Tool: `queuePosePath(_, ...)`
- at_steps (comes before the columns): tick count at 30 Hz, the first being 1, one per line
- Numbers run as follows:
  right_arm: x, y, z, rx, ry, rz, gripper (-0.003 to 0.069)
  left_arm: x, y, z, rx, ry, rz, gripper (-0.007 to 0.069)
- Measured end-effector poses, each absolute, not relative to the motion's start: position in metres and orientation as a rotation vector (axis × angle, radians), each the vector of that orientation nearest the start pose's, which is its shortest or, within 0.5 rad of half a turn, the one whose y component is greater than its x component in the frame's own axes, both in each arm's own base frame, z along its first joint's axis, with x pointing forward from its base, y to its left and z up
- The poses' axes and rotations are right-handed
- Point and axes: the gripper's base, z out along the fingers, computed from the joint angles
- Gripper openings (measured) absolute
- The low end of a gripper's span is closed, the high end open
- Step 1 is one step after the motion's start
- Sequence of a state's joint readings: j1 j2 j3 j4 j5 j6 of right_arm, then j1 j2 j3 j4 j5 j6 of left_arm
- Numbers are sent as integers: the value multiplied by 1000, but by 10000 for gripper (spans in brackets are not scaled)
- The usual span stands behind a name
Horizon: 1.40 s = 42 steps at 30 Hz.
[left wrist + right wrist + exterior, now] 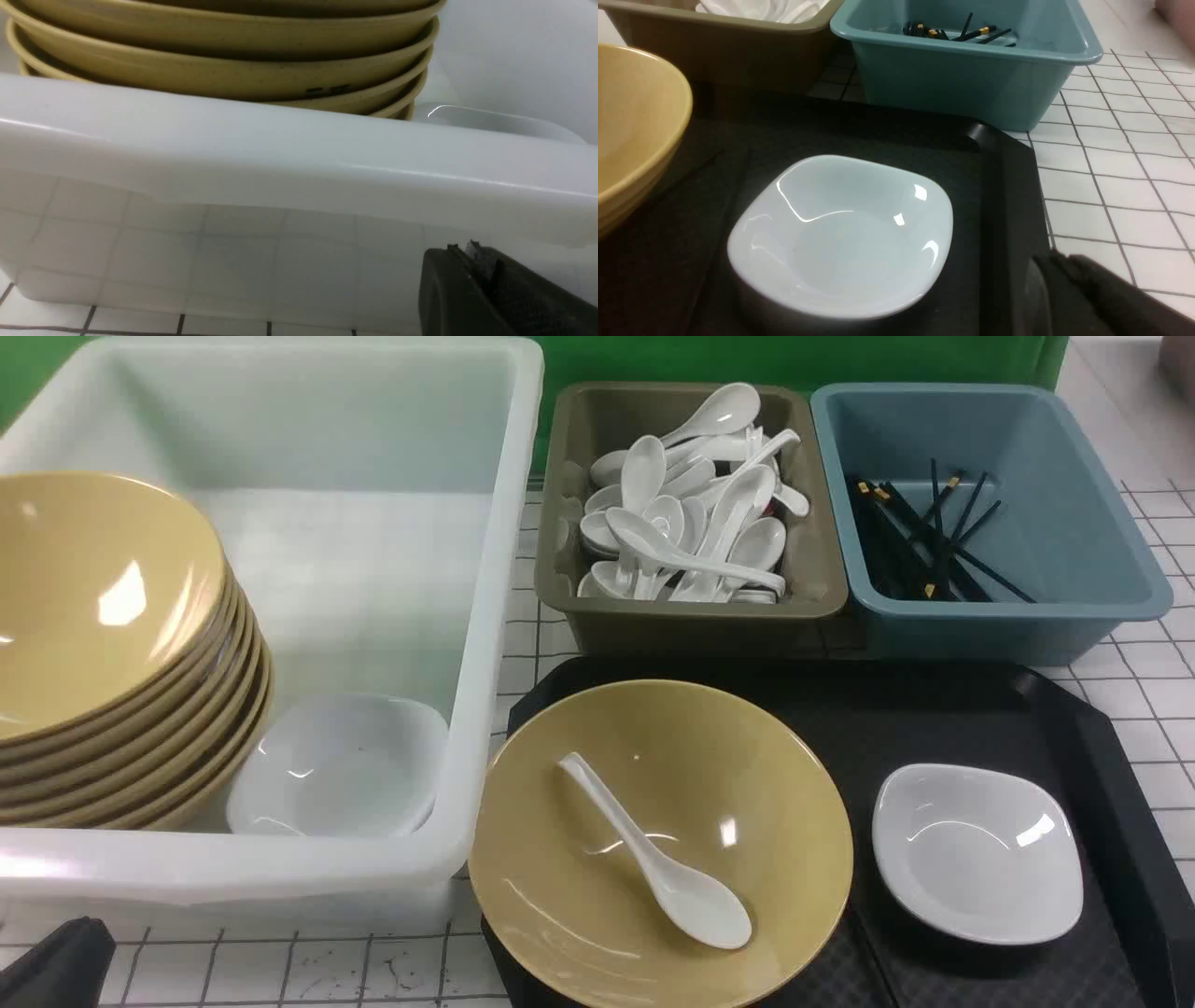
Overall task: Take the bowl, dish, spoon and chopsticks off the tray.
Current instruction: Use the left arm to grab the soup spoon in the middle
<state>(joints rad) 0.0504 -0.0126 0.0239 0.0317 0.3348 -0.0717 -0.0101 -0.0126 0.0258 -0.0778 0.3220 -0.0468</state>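
Observation:
On the black tray (943, 709) stands the yellow bowl (747, 775) with the white spoon (658, 859) lying inside it. To its right on the tray sits the small white dish (977, 852). I cannot make out the chopsticks for sure; only a faint thin dark line (691, 172) shows between bowl and dish. My left gripper (56, 961) is low at the front left, shut and empty, facing the white tub's near wall (280, 154). By the tray's right rim (1008, 196), my right gripper (1059, 256) is shut and empty, close to the dish (840, 238).
A large white tub (485, 644) on the left holds a stack of yellow bowls (112, 644) and a white dish (341, 765). Behind the tray stand a grey-brown tub (691, 630) of white spoons and a blue tub (1008, 635) with black chopsticks.

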Motion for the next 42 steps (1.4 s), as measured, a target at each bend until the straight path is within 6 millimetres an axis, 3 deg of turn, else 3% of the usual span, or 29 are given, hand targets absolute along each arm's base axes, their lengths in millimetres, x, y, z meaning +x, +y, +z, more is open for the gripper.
queuePosePath(29,55,3,179,-139,1775,-29,78,54,-2,178,-71,1799,-100,-6)
queuePosePath(34,57,3,200,-125,1540,-47,84,56,-1,194,-80,1621,-107,-6)
queuePosePath(37,52,2,226,-93,1246,-53,88,54,1,220,-106,1327,-120,-6)
queuePosePath(42,44,1,243,-5,1044,60,90,44,4,244,-113,1040,-109,-6)
